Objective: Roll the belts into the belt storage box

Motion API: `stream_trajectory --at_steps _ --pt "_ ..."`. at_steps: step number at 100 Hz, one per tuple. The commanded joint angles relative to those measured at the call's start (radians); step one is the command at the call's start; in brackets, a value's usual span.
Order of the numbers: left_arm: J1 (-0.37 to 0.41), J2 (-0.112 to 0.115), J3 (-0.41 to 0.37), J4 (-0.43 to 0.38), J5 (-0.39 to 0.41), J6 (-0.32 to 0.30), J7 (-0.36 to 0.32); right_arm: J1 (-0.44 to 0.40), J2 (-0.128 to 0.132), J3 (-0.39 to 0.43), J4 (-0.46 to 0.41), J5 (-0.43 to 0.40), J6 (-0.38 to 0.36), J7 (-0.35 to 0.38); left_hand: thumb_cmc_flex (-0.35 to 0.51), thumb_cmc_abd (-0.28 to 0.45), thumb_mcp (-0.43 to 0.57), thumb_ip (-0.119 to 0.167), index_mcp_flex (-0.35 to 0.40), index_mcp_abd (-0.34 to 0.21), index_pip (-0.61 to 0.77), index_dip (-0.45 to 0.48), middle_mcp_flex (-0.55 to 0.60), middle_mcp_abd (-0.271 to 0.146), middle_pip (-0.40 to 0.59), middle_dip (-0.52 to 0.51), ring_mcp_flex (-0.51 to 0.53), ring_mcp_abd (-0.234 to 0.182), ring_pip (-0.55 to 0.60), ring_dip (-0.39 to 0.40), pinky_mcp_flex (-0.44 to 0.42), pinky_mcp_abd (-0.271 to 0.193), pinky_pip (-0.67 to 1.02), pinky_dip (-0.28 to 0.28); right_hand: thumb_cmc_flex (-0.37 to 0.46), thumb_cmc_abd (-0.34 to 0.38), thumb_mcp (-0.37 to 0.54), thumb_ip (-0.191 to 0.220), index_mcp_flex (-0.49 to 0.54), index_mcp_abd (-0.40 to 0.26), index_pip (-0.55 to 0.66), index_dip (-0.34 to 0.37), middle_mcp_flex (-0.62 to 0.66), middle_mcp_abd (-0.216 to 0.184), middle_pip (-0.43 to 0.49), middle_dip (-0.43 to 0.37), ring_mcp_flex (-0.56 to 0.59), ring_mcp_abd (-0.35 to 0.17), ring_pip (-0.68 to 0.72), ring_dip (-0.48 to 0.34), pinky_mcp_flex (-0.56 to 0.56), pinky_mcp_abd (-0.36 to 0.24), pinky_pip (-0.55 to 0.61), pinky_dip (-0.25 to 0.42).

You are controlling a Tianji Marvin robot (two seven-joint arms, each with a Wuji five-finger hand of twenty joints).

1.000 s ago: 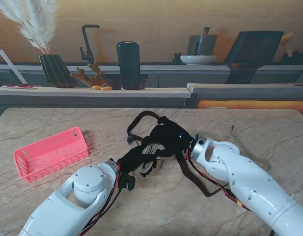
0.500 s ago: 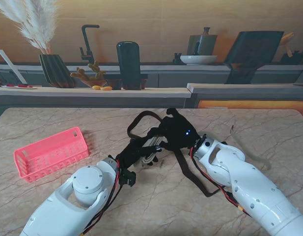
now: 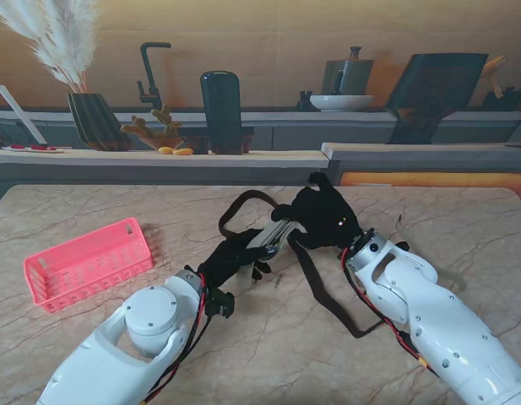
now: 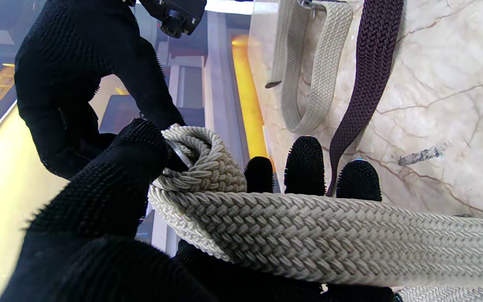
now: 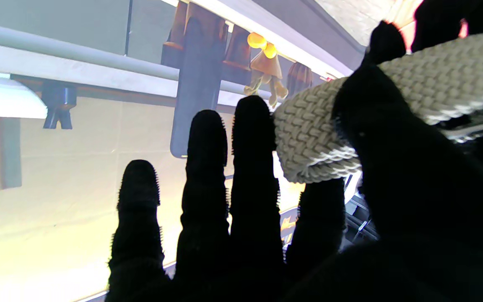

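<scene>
Stand view: right hand [image 3: 323, 215] has lifted beige belt [image 3: 277, 234] farther away.

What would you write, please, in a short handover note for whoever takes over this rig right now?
Left hand: part open around the cream belt, its coiled end under the thumb.
Right hand: raised, shut on the same belt's end.
Dark brown belt lies loose on the table, looping behind the hands.
Pink storage box sits on the left, with no belt visible in it.
Done: the cream roll is started.
Left: finish rolling it, box it, then roll and box the brown one.
</scene>
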Motion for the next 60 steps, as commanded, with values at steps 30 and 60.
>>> stream_trajectory --at_steps 30,60 --pt "0.037 -0.005 -0.001 -0.027 0.016 -0.027 0.024 -0.032 -0.009 0.051 -0.068 -0.009 0.074 -0.069 0.002 0.010 0.003 0.027 -0.042 -0.052 -0.003 -0.016 -0.028 -0.015 -0.024 -0.026 0.053 -0.010 0.186 0.072 0.012 -0.011 0.095 0.026 0.071 0.119 0.102 0.030 0.174 0.014 0.275 0.065 0.004 0.015 0.037 -0.018 0.001 0.007 0.038 0.018 -0.033 0.034 0.040 -0.026" --pt "0.063 0.001 0.006 -0.053 0.046 -0.065 0.034 -0.027 -0.028 0.050 -0.070 0.031 0.133 -0.090 -0.005 0.010 0.026 0.025 -0.036 -0.046 0.016 -0.013 -0.031 -0.003 -0.009 -0.033 0.207 -0.090 0.552 0.186 0.092 -0.068 0.181 0.042 0.074 0.124 0.096 0.034 0.169 0.019 0.275 0.064 -0.001 0.016 0.046 -0.022 -0.001 0.007 0.049 0.019 -0.039 0.034 0.047 -0.034"
